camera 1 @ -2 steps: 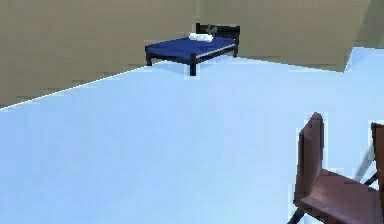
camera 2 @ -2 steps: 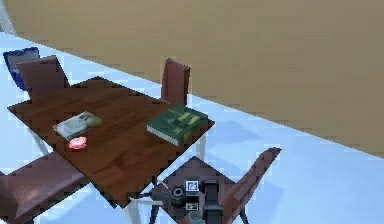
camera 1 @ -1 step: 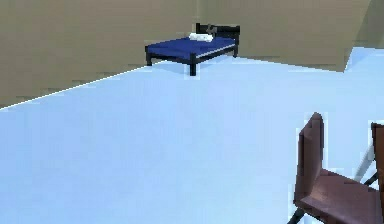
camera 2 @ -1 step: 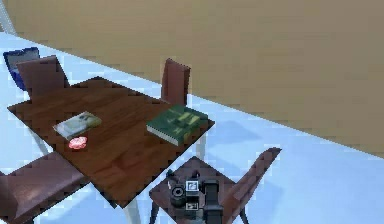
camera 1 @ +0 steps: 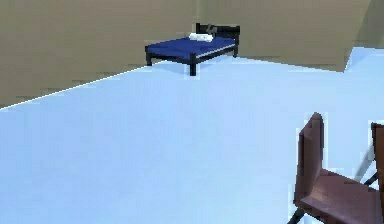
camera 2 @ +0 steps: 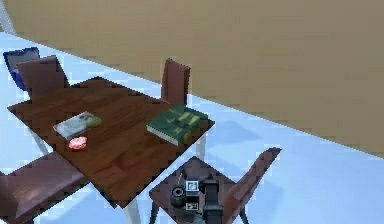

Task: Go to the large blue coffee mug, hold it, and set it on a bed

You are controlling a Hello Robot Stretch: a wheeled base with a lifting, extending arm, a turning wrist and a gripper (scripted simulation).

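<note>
A bed with a dark blue cover and a black frame stands against the far wall, in the upper middle of the forward view. A white pillow lies at its head. In the arm side view the gripper shows low down, just right of the middle, beside two white marked squares. It hangs in front of a brown chair seat, so I cannot tell whether it holds anything. A blue thing stands at the arm side view's upper left, behind a chair.
A dark wooden table carries a green book, a pale flat thing and a small red thing. Brown chairs ring it; one stands at the forward view's lower right. Pale floor stretches toward the bed.
</note>
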